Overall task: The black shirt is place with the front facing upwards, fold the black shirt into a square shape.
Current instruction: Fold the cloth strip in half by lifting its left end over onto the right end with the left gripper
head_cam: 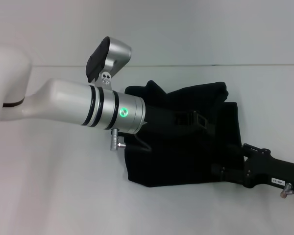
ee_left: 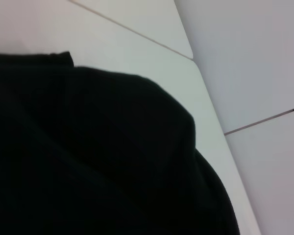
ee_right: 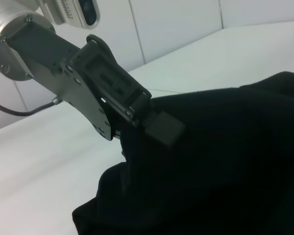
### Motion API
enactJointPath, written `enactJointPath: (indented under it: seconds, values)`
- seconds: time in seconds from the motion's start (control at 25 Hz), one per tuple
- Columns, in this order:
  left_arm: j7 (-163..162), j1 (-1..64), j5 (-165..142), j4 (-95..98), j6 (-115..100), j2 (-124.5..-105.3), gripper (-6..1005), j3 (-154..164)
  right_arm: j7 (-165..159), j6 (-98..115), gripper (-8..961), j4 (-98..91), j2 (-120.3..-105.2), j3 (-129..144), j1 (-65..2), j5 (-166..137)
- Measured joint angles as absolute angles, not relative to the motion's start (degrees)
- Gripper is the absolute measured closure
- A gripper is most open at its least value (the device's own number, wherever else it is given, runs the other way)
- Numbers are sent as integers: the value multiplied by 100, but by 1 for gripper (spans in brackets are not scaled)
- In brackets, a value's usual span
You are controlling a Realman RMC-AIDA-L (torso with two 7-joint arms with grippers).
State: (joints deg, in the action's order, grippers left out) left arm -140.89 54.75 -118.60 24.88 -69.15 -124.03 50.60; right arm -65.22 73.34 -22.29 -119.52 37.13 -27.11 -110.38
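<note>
- White table (head_cam: 49, 196) fills most of the scene, with a pale wall (head_cam: 186, 29) behind it.
- On the table lies the black shirt (head_cam: 176, 161), the biggest thing here. It sits toward the middle and the robot's right side, bunched into a rough, lumpy block with a rounded top edge. No letters or label show.
- It looks partly folded, but it is not a neat square yet. The edges are wavy and one flap sticks up at the far side.
- The shirt is soft, thin and light, I think. It will bend and sag when lifted, and it can slide on the smooth table. It will not break. A good place to take hold is a corner or a folded edge, where the cloth is thick enough to pinch.
- The left arm (head_cam: 88, 105) reaches across from the robot's left, big and white with a green light.
- The left gripper (ee_right: 159, 128) is down on the shirt's top. One black finger pokes out over the cloth and the other is hidden in the folds, so it seems to be pinching the shirt.
- The right gripper (head_cam: 220, 172) is low at the shirt's near right edge. Its fingers are wide open.
- No boxes, bowls or bins are here.
</note>
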Motion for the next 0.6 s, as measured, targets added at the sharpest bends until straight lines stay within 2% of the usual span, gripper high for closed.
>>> enactJointPath:
  seconds: [0.6]
  values:
    - [-13712, 5417, -11550, 2163, -6795, -12459, 898, 5090, -6795, 6674, 70, -2199, -11962, 2990, -2754, -11029]
